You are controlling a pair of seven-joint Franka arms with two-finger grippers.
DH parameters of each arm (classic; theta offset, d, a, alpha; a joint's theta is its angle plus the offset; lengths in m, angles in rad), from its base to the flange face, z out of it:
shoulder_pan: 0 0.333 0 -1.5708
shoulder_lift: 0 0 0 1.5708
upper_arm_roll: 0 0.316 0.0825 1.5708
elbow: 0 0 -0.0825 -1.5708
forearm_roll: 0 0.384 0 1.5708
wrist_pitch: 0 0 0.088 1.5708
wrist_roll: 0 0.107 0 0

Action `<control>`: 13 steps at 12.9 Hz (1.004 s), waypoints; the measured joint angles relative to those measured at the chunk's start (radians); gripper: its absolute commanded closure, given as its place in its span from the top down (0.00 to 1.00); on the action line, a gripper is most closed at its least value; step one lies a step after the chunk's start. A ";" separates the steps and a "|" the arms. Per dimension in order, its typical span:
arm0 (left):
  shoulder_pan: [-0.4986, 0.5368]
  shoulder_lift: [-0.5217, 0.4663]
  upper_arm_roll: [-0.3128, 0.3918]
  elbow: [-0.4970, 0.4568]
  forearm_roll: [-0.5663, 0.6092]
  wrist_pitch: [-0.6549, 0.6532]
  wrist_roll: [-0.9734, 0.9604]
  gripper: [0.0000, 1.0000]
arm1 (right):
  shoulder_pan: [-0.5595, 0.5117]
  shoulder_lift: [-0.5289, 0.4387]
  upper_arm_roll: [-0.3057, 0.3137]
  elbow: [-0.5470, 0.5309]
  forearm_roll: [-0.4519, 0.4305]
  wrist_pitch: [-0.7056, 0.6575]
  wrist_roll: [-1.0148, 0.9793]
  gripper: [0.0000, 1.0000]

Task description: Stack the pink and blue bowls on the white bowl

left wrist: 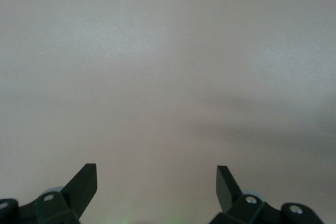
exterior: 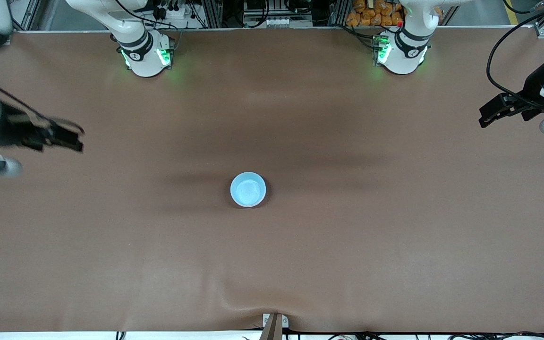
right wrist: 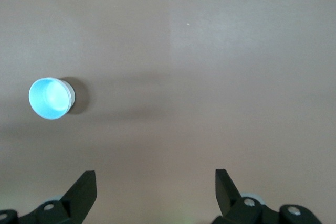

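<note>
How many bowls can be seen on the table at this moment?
1. A blue bowl sits upright mid-table, far from both tools. A whitish rim under it in the right wrist view hints at more bowls nested beneath, but they are hidden and cannot be counted.

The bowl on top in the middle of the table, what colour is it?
Light sky blue bowl, clearest in the front view.

I can read no text, no label, no brand, no number, no sign, on any surface from my remote station.
</note>
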 measured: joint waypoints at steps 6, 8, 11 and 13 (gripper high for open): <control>0.000 0.000 0.000 0.000 0.000 -0.001 0.000 1.00 | -0.017 -0.282 0.010 -0.394 -0.046 0.157 -0.001 1.00; 0.000 0.000 0.000 0.000 0.000 -0.001 0.000 1.00 | -0.022 -0.271 0.014 -0.399 -0.047 0.191 -0.008 1.00; 0.000 0.000 0.000 0.000 0.000 -0.001 0.022 1.00 | -0.057 -0.212 0.017 -0.314 -0.050 0.175 -0.011 1.00; 0.000 0.000 0.001 0.000 0.000 -0.001 0.044 1.00 | -0.100 -0.167 0.017 -0.253 -0.050 0.145 -0.029 1.00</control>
